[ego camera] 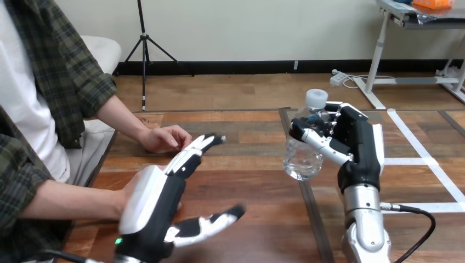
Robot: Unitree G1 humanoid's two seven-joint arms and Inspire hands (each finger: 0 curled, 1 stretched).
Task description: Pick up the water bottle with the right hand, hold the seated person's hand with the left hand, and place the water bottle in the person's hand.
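Note:
A clear water bottle [305,147] with a white cap hangs tilted above the table, right of centre, with my right hand [351,143] shut on it, fingers curled round its upper body. Low at the left, my left hand [159,205] is open, its fingers straight and pointing up toward the middle, the thumb spread low. Behind my left hand lies one hand of the person [131,192], mostly hidden by it; I cannot tell whether they touch. The person's other hand [163,138] rests on the table farther back, fingers curled down.
The wooden table [247,181] has white tape lines [422,161] on its right part. The person sits at the left side, both forearms reaching over the table edge.

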